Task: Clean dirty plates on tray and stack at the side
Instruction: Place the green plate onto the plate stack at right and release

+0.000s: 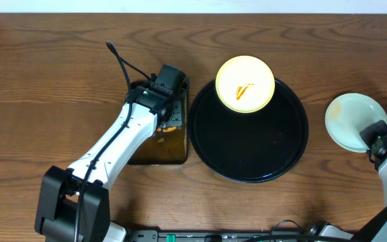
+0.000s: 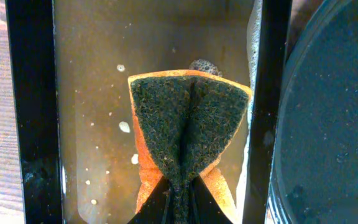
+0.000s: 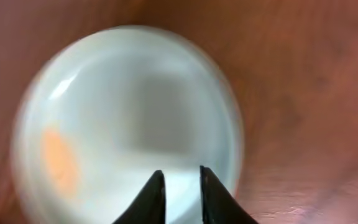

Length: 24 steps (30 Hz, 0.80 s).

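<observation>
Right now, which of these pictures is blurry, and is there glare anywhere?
Right wrist: blurred throughout, the mint plate soft-edged. Left wrist: sharp, the sponge crisply textured. Overhead: sharp, but the yellow plate glares nearly white.

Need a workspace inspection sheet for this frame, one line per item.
Surface: wooden table, brown grain.
Job's things: yellow plate, orange smear, on black tray, overlapping its far rim; mint plate on table at right, faint orange mark.
Cleaning gear: pan of brownish water; sponge.
Grippers: left gripper shut on sponge over pan; right gripper above mint plate, fingers narrowly apart, view blurred, grip unclear.
Cables: black cable off left arm.
Surroundings: nothing seen.
</observation>
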Each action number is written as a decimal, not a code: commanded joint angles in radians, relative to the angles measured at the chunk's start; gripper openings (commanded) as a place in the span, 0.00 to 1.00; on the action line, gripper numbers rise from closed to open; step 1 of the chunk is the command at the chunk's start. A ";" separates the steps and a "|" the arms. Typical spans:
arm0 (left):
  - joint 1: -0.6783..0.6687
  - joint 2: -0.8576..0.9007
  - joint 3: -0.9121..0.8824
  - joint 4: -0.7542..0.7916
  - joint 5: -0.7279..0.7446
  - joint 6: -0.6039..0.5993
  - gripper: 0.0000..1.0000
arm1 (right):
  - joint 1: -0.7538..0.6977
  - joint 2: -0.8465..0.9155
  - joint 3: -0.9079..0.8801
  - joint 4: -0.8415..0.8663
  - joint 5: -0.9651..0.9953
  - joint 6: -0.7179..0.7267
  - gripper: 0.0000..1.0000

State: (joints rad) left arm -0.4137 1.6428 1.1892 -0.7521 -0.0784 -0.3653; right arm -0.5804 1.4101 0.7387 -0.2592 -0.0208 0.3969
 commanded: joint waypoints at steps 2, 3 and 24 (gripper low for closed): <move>0.005 0.004 0.005 -0.002 -0.017 0.005 0.09 | 0.095 0.002 0.039 -0.047 -0.309 -0.117 0.11; 0.005 0.004 0.005 -0.003 -0.024 0.005 0.09 | 0.123 0.002 0.039 -0.064 -0.355 -0.130 0.10; 0.044 0.004 0.005 -0.009 -0.053 0.005 0.09 | 0.676 0.062 -0.045 -0.454 -0.222 -0.121 0.05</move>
State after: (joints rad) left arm -0.3737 1.6428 1.1892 -0.7555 -0.1120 -0.3653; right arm 0.0879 1.4609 0.7254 -0.6956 -0.3031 0.2024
